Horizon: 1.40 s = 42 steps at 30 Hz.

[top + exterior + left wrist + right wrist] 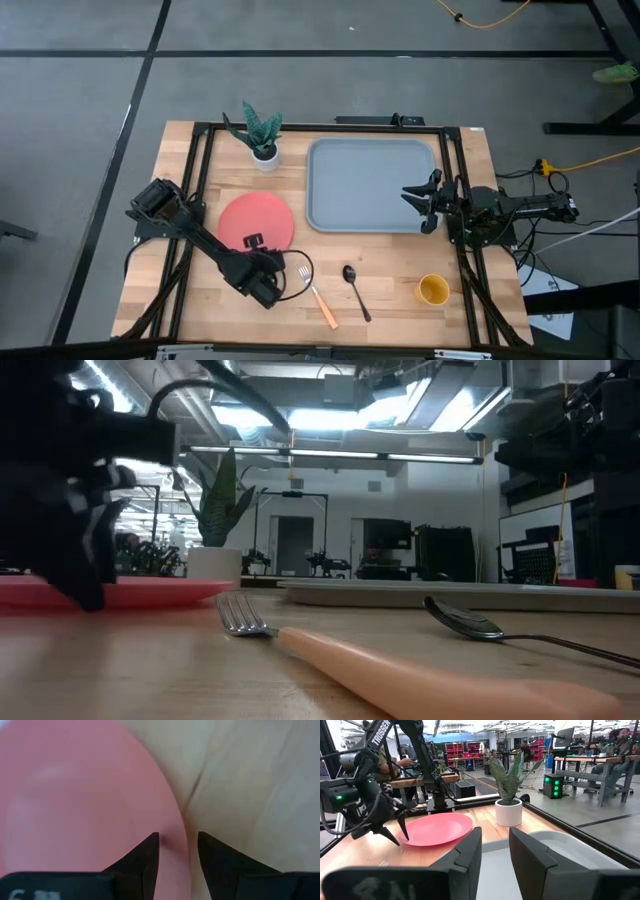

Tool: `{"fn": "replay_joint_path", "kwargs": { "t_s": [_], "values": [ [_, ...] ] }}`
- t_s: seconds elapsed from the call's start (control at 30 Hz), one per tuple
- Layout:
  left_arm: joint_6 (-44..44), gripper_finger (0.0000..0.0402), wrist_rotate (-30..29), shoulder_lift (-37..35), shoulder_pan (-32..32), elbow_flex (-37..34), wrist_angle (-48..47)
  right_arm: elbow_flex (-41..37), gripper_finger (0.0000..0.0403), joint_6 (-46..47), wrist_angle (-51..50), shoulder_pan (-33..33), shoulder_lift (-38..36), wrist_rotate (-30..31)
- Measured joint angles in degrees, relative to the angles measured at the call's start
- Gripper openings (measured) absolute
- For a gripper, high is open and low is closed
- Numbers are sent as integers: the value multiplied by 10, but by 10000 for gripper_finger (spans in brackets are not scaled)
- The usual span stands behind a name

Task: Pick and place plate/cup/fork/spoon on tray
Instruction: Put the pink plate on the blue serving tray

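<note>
On a light wooden bench (400, 260), the left end effector (178, 851) hovers low over the near edge of a flat round coral-red plate (256, 221), its fingers slightly parted astride the rim, gripping nothing. The right end effector (424, 201) waits open above the right edge of the large rectangular blue-grey tray (368, 184), just right of the plate.

Left gripper (178, 851) fingers (slightly parted) astride the plate (75, 795) rim
</note>
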Motion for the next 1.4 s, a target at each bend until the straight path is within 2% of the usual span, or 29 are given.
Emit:
{"fn": "replay_joint_path", "kwargs": {
  "t_s": [0.57,0.67,0.83,0.9,1.2,1.4],
  "values": [
    [-15,122,8,21,3,2,-18,0,103,15,0,0,0,0],
    [-31,95,18,22,3,2,-17,0,103,15,0,0,0,0],
    [-40,19,10,23,3,5,-21,0,103,16,0,0,0,0],
    [-41,13,-10,25,6,14,-43,0,103,17,0,0,0,0],
    [-43,1,-28,26,7,130,-177,0,103,35,3,0,0,-1],
    [-12,0,-110,26,7,223,-251,0,103,30,57,0,0,-2]
  ]
}}
